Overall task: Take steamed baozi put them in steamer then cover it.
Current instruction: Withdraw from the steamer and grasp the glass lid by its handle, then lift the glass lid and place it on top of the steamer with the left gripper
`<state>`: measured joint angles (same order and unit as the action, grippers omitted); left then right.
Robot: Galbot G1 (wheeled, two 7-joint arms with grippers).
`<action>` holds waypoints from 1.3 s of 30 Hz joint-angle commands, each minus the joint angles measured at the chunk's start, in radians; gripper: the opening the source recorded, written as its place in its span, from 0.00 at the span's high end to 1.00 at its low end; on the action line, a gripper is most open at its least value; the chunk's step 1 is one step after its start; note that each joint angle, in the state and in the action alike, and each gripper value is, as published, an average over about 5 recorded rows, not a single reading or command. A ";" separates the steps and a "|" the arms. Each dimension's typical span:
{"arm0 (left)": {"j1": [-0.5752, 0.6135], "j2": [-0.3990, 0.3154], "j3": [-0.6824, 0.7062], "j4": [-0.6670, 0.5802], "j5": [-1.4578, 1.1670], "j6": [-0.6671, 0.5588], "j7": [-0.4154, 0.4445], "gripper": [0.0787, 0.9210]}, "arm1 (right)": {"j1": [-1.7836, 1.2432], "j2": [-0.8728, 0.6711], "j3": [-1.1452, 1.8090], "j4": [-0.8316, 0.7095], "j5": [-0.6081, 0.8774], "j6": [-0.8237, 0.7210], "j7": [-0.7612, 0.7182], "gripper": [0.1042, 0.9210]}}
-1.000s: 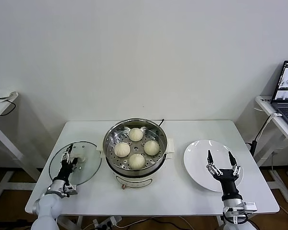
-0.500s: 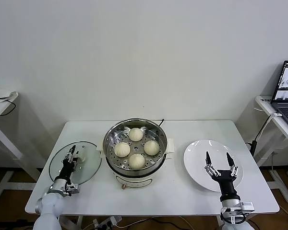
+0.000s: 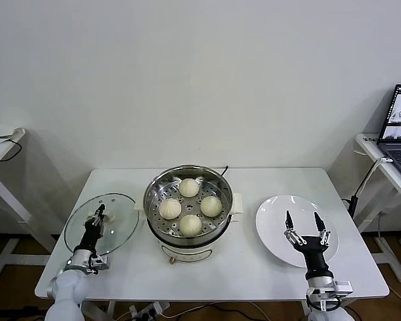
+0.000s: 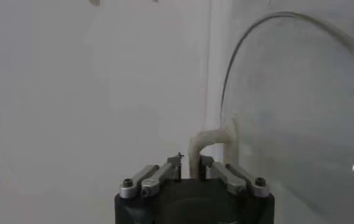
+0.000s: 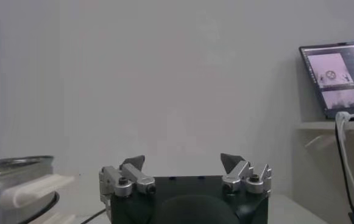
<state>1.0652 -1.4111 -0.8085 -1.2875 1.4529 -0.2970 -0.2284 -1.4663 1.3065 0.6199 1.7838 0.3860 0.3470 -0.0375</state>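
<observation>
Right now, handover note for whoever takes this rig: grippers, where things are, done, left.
Left gripper: shut on the white handle of the glass lid, at the table's left side; the lid looks tilted, one edge up.
Right gripper: open, empty, over the white plate, which is bare.
Four steamed baozi sit on the perforated tray inside the steamer, at the table's middle.
Done: all buns loaded, lid gripped.
Left: carry the lid over and set it on the steamer, then release.
</observation>
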 commanded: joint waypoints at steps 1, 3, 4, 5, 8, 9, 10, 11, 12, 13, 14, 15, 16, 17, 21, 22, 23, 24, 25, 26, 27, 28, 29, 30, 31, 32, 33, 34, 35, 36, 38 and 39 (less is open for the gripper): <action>0.077 0.009 -0.014 -0.241 -0.023 0.038 0.021 0.87 | 0.000 -0.001 -0.002 0.004 0.001 0.000 0.001 0.12; 0.102 0.021 -0.024 -0.308 -0.037 0.056 0.036 0.87 | 0.000 -0.003 -0.002 0.004 0.002 0.001 0.001 0.12; 0.117 0.030 -0.031 -0.348 -0.050 0.070 0.048 0.87 | 0.000 -0.004 -0.002 0.004 0.003 0.001 0.001 0.12; 0.131 0.040 -0.036 -0.385 -0.065 0.085 0.064 0.87 | 0.000 -0.005 -0.002 0.004 0.004 0.001 0.001 0.12; 0.182 0.075 -0.041 -0.512 -0.147 0.156 0.134 0.87 | 0.001 -0.008 0.000 0.003 0.009 0.002 -0.001 0.12; 0.201 0.087 -0.036 -0.555 -0.180 0.187 0.163 0.87 | 0.002 -0.009 0.001 0.002 0.010 0.002 -0.001 0.12; 0.221 0.100 -0.028 -0.600 -0.213 0.218 0.193 0.87 | 0.003 -0.010 0.001 0.002 0.012 0.002 -0.002 0.12; 0.239 0.112 -0.014 -0.647 -0.239 0.251 0.224 0.87 | 0.004 -0.011 0.001 0.001 0.013 0.002 -0.002 0.12; 0.256 0.124 0.001 -0.687 -0.260 0.283 0.255 0.87 | 0.005 -0.011 0.001 0.000 0.014 0.002 -0.003 0.12; 0.270 0.135 0.022 -0.726 -0.275 0.317 0.285 0.87 | 0.006 -0.011 0.002 -0.001 0.014 0.003 -0.003 0.12; 0.280 0.149 0.052 -0.765 -0.289 0.356 0.314 0.87 | 0.007 -0.011 0.002 -0.002 0.015 0.003 -0.004 0.12; 0.287 0.162 0.082 -0.798 -0.299 0.399 0.338 0.87 | 0.009 -0.011 0.002 -0.003 0.016 0.003 -0.004 0.12; 0.290 0.175 0.114 -0.825 -0.307 0.441 0.360 0.87 | 0.010 -0.011 0.003 -0.004 0.016 0.003 -0.005 0.12; 0.289 0.188 0.153 -0.848 -0.313 0.484 0.379 0.87 | 0.010 -0.011 0.004 -0.004 0.016 0.004 -0.005 0.12; 0.257 0.226 0.320 -0.885 -0.297 0.614 0.425 0.87 | 0.011 -0.008 0.010 -0.008 0.017 0.009 -0.007 0.12; 0.243 0.232 0.362 -0.885 -0.285 0.640 0.432 0.87 | 0.011 -0.007 0.012 -0.010 0.016 0.010 -0.007 0.12; 0.226 0.239 0.410 -0.883 -0.271 0.668 0.438 0.87 | 0.011 -0.006 0.014 -0.012 0.016 0.011 -0.008 0.12; 0.211 0.244 0.454 -0.881 -0.256 0.695 0.444 0.87 | 0.011 -0.004 0.016 -0.013 0.015 0.013 -0.008 0.12; 0.192 0.250 0.490 -0.877 -0.242 0.717 0.451 0.87 | 0.011 -0.003 0.018 -0.016 0.014 0.014 -0.008 0.12; 0.172 0.256 0.532 -0.871 -0.224 0.743 0.460 0.87 | 0.011 -0.001 0.021 -0.018 0.013 0.015 -0.009 0.12; 0.150 0.261 0.570 -0.865 -0.207 0.765 0.468 0.87 | 0.011 0.001 0.023 -0.021 0.012 0.016 -0.009 0.12; 0.129 0.263 0.606 -0.856 -0.190 0.784 0.476 0.87 | 0.012 0.004 0.025 -0.025 0.011 0.017 -0.010 0.12; 0.102 0.264 0.642 -0.846 -0.171 0.803 0.485 0.87 | 0.012 0.007 0.027 -0.029 0.010 0.019 -0.010 0.12; 0.078 0.263 0.676 -0.836 -0.153 0.821 0.492 0.87 | 0.013 0.010 0.029 -0.033 0.008 0.021 -0.010 0.12; 0.054 0.258 0.705 -0.828 -0.139 0.838 0.499 0.87 | 0.013 0.014 0.030 -0.038 0.005 0.022 -0.011 0.12; 0.029 0.251 0.735 -0.819 -0.124 0.854 0.506 0.87 | 0.014 0.017 0.031 -0.044 0.003 0.025 -0.011 0.12; 0.006 0.242 0.758 -0.812 -0.112 0.867 0.511 0.87 | 0.015 0.021 0.032 -0.049 -0.001 0.027 -0.011 0.12; -0.015 0.232 0.780 -0.803 -0.101 0.880 0.516 0.87 | 0.016 0.024 0.033 -0.055 -0.004 0.028 -0.011 0.12; -0.036 0.220 0.803 -0.793 -0.090 0.894 0.521 0.87 | 0.017 0.027 0.033 -0.060 -0.007 0.030 -0.011 0.12; -0.054 0.208 0.821 -0.783 -0.079 0.905 0.525 0.87 | 0.019 0.029 0.033 -0.064 -0.009 0.030 -0.011 0.12; -0.085 0.182 0.857 -0.757 -0.057 0.928 0.533 0.87 | 0.022 0.033 0.034 -0.071 -0.013 0.031 -0.011 0.12; -0.096 0.170 0.872 -0.744 -0.048 0.938 0.537 0.87 | 0.023 0.035 0.034 -0.074 -0.014 0.031 -0.011 0.12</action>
<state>1.1416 -1.1979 -0.2459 -2.0563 1.3026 0.4320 0.2294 -1.4465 1.3290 0.6509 1.7358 0.3816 0.3748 -0.0484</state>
